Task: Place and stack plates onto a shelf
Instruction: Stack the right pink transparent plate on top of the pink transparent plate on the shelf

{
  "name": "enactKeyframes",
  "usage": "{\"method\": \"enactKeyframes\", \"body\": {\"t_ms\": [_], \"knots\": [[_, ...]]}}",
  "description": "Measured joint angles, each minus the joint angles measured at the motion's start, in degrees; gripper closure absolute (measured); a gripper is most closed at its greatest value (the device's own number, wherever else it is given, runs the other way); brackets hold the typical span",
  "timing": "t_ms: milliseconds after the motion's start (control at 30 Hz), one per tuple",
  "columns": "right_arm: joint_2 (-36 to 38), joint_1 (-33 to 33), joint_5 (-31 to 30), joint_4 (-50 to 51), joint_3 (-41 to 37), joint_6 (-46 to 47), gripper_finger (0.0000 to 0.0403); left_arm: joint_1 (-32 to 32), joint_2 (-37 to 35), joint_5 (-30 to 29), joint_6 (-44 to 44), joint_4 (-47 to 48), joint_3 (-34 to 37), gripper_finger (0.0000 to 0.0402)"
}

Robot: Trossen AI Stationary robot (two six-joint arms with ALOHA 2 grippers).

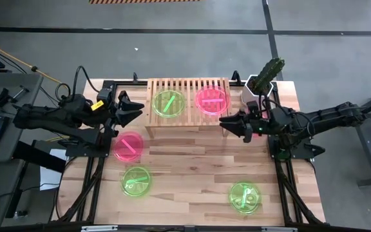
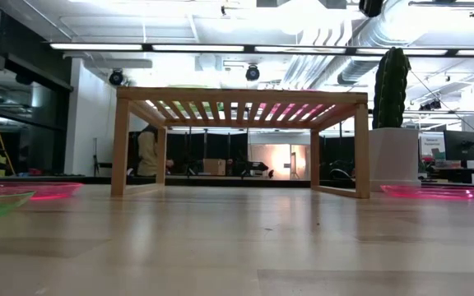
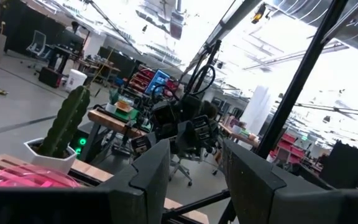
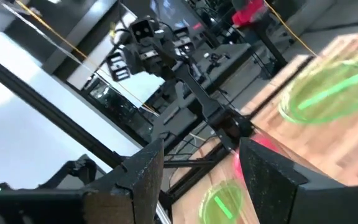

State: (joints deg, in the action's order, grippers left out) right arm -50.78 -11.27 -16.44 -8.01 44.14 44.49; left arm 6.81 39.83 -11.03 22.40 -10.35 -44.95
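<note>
On the table we see the shelf with two plates; both grippers' jaws gape empty beside it.

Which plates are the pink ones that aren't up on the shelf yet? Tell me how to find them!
Start at the wooden shelf at the back of the table; it carries one green plate and one pink plate. Go to the shelf's left end, then come forward onto the planks by the left gripper. One pink plate on the table lies there; the other is under the right gripper, by the cactus.
</note>
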Motion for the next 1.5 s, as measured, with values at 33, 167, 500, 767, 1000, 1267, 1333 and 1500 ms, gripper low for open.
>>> {"method": "enactKeyframes", "body": {"t_ms": [33, 167, 500, 767, 1000, 1267, 1333, 1500], "knots": [[0.0, 0.0, -0.2, 1.0, 0.0, 0.6, 0.021, 0.0, 0.0, 0.0, 0.0, 0.1, 0.0, 0.0264], [-0.1, -1.7, -0.5, 16.4, 3.7, 3.8, 0.021, 0.0, 0.0, 0.0, 0.0, 0.2, 0.0, 0.0264], [-1.8, -12.3, -0.9, 66.0, 10.9, 29.8, 0.021, 0.0, 0.0, 0.0, 0.0, 0.2, 0.0, 0.0264], [-10.0, -13.8, 0.8, 74.7, 1.5, 45.8, 0.021, 0.0, 0.0, 0.0, 0.0, 0.2, 0.0, 0.0264], [-16.3, -5.9, 1.8, 74.6, -3.1, 37.1, 0.021, 0.0, 0.0, -1.9, -0.1, 0.2, 0.0, 0.0264], [-22.3, 5.0, 2.0, 74.5, -3.2, 11.4, 0.021, 0.0, 0.0, -2.2, -0.8, 0.2, 0.0, 0.0264], [-24.0, 7.1, 2.0, 74.5, -3.2, 5.8, 0.021, 0.0, 0.0, -2.2, -1.5, 0.2, 0.0, 0.0264], [-27.9, 10.5, 2.0, 73.5, -3.2, -6.2, 0.021, 0.0, 0.0, -2.9, -1.5, 0.2, 0.0, 0.0264]]}}
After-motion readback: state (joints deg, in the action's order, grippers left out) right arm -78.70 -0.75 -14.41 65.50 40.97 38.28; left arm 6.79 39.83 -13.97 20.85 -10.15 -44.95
